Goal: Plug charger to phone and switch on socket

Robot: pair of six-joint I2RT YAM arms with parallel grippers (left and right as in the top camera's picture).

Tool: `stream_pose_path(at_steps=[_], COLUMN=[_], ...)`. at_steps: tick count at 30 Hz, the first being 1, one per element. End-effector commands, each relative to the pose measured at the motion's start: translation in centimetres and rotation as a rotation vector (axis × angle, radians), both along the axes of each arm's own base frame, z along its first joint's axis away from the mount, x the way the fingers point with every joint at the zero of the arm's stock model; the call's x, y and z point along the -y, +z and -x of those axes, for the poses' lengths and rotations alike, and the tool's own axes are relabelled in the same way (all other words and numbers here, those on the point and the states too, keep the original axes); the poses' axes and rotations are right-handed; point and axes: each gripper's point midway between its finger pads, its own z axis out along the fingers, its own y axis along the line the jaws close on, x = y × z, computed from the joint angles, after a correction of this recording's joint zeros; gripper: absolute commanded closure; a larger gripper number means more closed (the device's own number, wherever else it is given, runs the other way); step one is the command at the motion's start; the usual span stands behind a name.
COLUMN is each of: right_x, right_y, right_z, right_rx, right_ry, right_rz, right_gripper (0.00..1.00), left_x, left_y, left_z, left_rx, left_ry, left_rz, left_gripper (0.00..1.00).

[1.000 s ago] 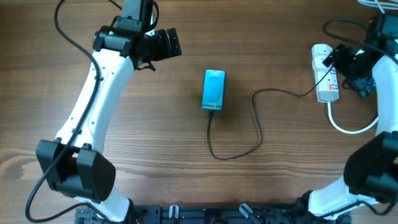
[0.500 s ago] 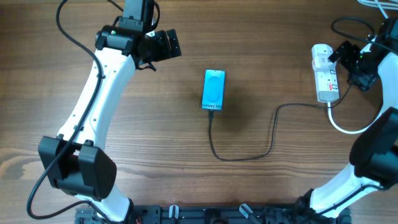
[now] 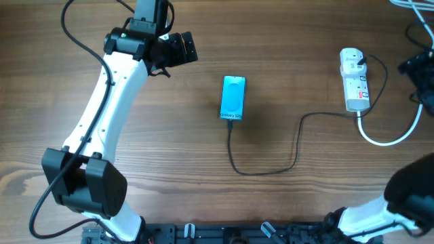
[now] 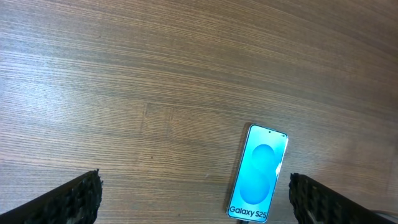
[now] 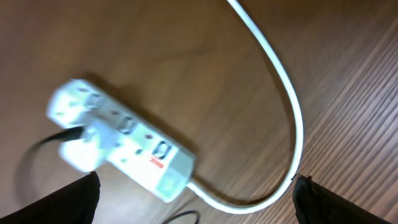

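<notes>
The phone (image 3: 232,97) lies flat mid-table with its cyan screen up; it also shows in the left wrist view (image 4: 260,181). The charger's thin black cable (image 3: 296,146) runs from the phone's near short end in a loop to the right, up to its white adapter (image 3: 351,59), which sits in the socket (image 3: 357,87). The right wrist view shows the socket (image 5: 134,146), blurred. My left gripper (image 3: 179,49) hangs open and empty, up and left of the phone. My right gripper (image 3: 415,68) is open and empty at the right edge, apart from the socket.
The socket's thick white cable (image 3: 388,140) curves off to the right from its near end and also crosses the right wrist view (image 5: 292,124). The robots' own black cables hang at the far right and far left corners.
My right gripper has pulled back from the socket toward the right edge. The adapter stays in the socket, and the cable loop has shifted right. The left arm has not moved.
</notes>
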Motion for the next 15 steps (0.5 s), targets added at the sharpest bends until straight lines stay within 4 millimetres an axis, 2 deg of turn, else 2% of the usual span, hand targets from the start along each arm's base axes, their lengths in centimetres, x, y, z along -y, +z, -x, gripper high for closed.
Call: stream_pose_path(at_steps=[1, 3, 6, 8, 9, 10, 12, 15], right_x=[-3.7, -7.2, -9.3, -8.2, -6.8, -4.0, -1.5, 0.6], right_y=[-4.4, -4.8, -4.5, -4.8, -5.0, -5.3, -5.3, -5.2], right_z=[-2.0, -2.8, -2.1, -1.6, -1.2, -0.3, 0.7, 0.7], right_rx=[-0.027, 0.018, -0.011, -0.051, -0.079, -0.116, -0.132, -0.094], right_ry=[0.225, 0.380, 0.414, 0.356, 0.279, 0.148, 0.026, -0.031], right_rz=[-0.189, -0.324, -0.374, -0.331, -0.290, -0.217, -0.162, -0.140], right_gripper=[0.01, 0.00, 0.00, 0.00, 0.01, 0.00, 0.00, 0.00], left_x=[-0.3, -0.3, -0.3, -0.3, -0.3, -0.3, -0.3, -0.3], left_y=[-0.4, -0.4, -0.4, -0.4, -0.4, -0.4, -0.4, -0.4], left_z=[-0.1, -0.1, -0.1, -0.1, -0.1, -0.1, -0.1, -0.1], left_rx=[-0.006, -0.006, -0.006, -0.006, -0.006, -0.006, -0.006, -0.006], left_ry=[0.015, 0.015, 0.015, 0.015, 0.015, 0.015, 0.015, 0.015], left_rz=[-0.013, -0.013, -0.013, -0.013, -0.013, -0.013, -0.013, -0.013], left_gripper=[0.00, 0.00, 0.00, 0.00, 0.00, 0.00, 0.00, 0.00])
